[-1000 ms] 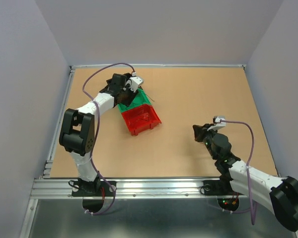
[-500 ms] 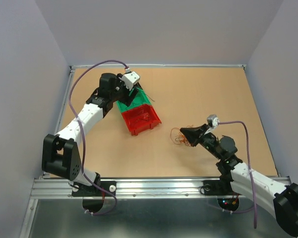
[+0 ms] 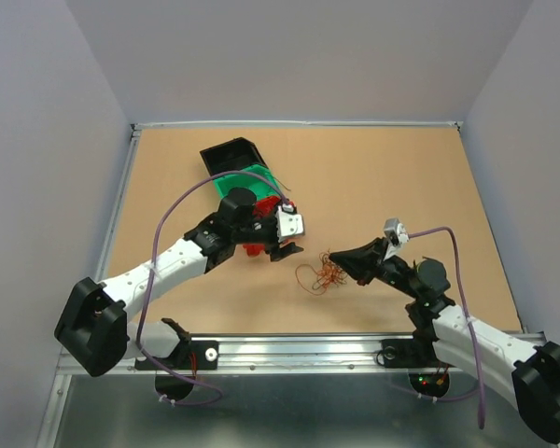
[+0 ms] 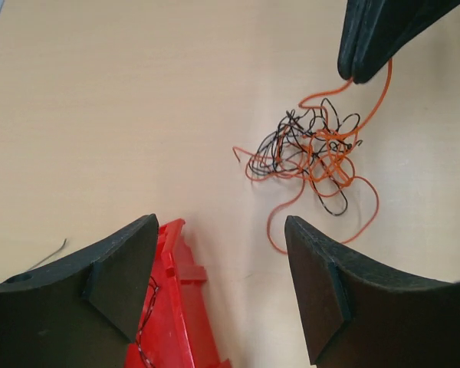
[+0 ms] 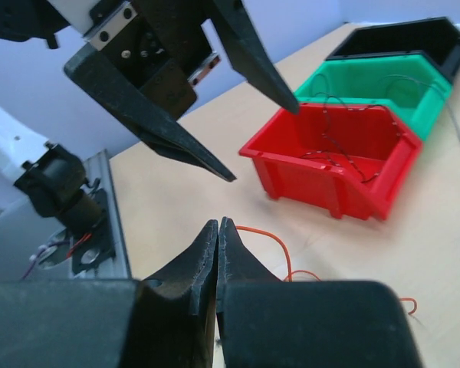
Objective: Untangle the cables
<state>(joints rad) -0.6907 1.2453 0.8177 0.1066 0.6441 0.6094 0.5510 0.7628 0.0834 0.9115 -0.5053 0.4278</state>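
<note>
Our right gripper, raised and pressed closed, seemingly pinches an orange strand of the cables. Our left gripper (jaws spread wide) hovers nearby, angled down.

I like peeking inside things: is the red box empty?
Not empty. A few thin dark wires lie inside the red box.

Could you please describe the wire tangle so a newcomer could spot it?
Above the tan table, look right of the red bin. The tangle is a loose knot of hair-thin orange and black wires, one orange strand pinched in the right gripper.
</note>
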